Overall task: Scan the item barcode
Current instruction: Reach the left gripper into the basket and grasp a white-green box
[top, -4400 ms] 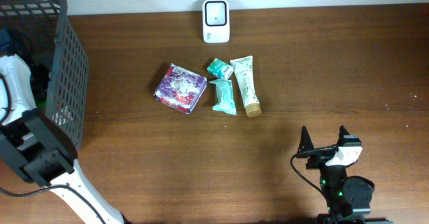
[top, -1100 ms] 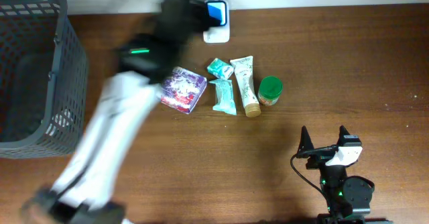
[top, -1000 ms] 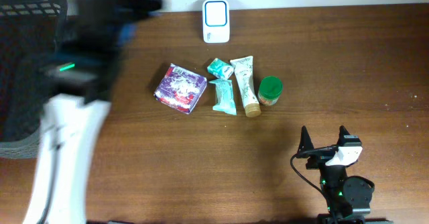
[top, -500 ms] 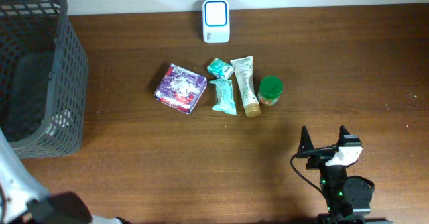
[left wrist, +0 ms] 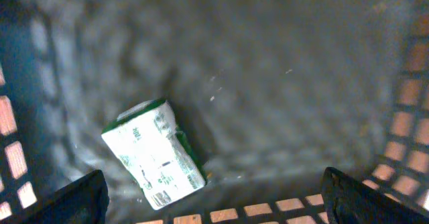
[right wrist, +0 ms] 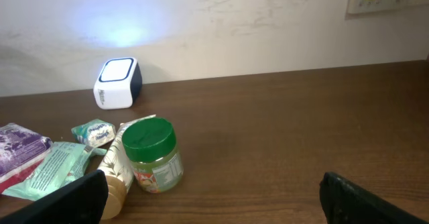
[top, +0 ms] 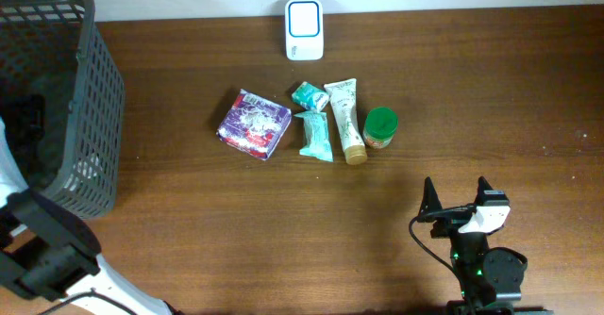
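Note:
In the left wrist view a green and white pack [left wrist: 153, 153] lies tilted on the floor of the grey basket [left wrist: 409, 127], a barcode showing at its lower end. My left gripper [left wrist: 214, 204] hangs open above it and holds nothing. The white scanner [top: 304, 29] stands at the table's far edge and also shows in the right wrist view as the scanner [right wrist: 117, 83]. My right gripper [top: 457, 197] rests open near the front right, apart from every item. Its wrist camera faces a green-lidded jar [right wrist: 152, 153].
Below the scanner lie a purple pack [top: 254, 124], two teal packets [top: 315, 136], a cream tube [top: 345, 120] and the green-lidded jar [top: 380, 127]. The basket [top: 94, 98] fills the far left corner. My left arm [top: 42, 249] rises beside it.
The left arm has swung from the scanner back left and into the basket. The green-lidded jar, absent in the oldest frame, stands by the tube. The right arm has not moved.

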Tool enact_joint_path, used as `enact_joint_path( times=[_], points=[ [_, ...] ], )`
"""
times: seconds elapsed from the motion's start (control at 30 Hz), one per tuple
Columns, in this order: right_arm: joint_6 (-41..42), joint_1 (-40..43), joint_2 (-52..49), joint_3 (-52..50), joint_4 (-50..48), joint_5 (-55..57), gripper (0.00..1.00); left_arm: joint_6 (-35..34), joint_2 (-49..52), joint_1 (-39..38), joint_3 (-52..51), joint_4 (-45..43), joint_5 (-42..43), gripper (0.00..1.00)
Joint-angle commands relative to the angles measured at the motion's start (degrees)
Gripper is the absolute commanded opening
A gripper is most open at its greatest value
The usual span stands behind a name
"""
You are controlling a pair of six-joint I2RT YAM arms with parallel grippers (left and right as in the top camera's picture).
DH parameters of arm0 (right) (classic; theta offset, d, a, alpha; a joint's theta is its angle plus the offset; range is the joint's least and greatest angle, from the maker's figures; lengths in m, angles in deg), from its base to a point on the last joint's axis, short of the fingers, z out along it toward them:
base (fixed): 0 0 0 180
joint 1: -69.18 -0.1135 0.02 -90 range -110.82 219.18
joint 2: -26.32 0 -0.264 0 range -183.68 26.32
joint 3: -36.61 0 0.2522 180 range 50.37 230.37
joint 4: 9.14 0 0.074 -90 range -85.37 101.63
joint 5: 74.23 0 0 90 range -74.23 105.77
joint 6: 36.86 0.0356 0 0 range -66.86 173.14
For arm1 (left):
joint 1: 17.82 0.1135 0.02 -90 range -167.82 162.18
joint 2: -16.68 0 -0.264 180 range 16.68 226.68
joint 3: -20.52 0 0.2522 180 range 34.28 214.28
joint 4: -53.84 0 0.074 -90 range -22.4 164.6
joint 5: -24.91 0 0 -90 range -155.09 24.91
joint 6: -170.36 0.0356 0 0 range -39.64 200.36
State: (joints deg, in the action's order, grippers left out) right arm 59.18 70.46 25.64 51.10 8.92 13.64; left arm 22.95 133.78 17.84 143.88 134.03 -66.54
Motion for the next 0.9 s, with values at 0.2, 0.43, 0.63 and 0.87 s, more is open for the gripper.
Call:
enact_joint_path(
  times=[0.2,0.43,0.63,0.87],
  points=[
    [0.2,-0.5,0.4,-0.4,0.2,0.5,0.99,-4.7,9.2,0.2,-0.2,3.3,5.6,0.99],
    [0.2,-0.5,0.4,-0.4,0.2,0.5,0.99,-6.2,10.2,0.3,-5.9,0.0,6.2,0.99],
    [0.2,-0.5,0.4,-0.4,0.2,0.5,0.99,-3.8,10.2,0.3,-10.4,-7.3,6.2,1.00],
    [0.2,-0.5,0.4,-0.4,0.2,0.5,0.99,7.0,10.2,0.3,-10.3,-15.3,6.2,0.84]
  ],
)
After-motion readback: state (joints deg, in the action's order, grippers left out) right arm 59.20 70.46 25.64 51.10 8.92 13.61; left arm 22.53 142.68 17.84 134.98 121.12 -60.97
